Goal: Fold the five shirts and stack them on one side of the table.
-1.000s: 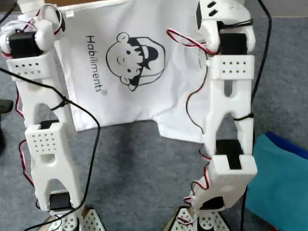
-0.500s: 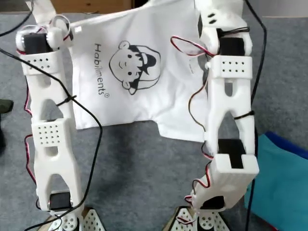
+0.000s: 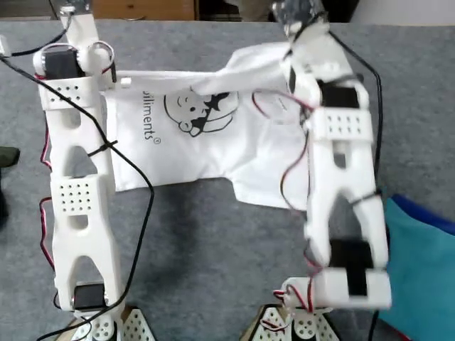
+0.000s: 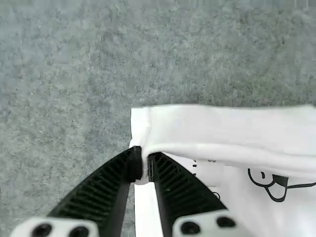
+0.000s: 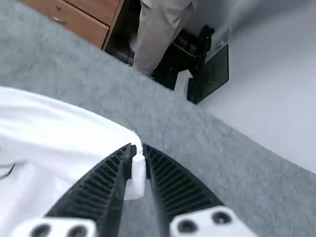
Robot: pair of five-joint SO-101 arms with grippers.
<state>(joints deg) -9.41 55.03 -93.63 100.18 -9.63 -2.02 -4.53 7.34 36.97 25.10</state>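
Clenched on cloth, my left gripper pinches the far left corner of a white T-shirt with a black cartoon print, its ribbed black fingers closed on the fabric's edge. At the far right, my right gripper grips a bunched fold of the same shirt and holds it raised above the grey carpet-like table top. The shirt lies between my two arms on the far half of the table. Its far edge is turned over toward the near side, partly covering the cartoon print, while its near hem rests flat on the grey surface. A teal cloth lies at the near right edge, apart from the white shirt.
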